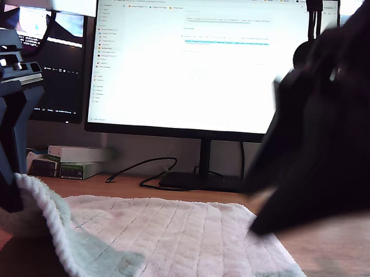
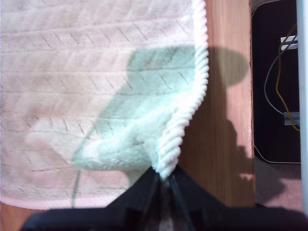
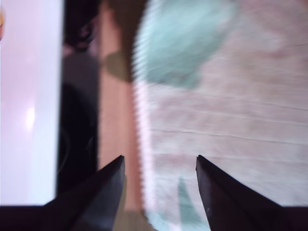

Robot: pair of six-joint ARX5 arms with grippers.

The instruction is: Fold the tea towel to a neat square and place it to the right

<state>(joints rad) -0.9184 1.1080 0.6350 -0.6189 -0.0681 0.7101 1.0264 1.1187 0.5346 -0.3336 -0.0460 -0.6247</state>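
While my first gripper [image 2: 162, 179] pinches its lifted corner, the tea towel [image 1: 183, 241] lies widthwise; my second gripper [image 3: 159, 166] gapes.

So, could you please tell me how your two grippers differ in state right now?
My first gripper is shut on the tea towel's corded edge, lifting that corner off the wooden desk. My second gripper is open, holding nothing, above the towel's opposite edge; its view is motion-blurred. Both have dark fingers and are over the towel.
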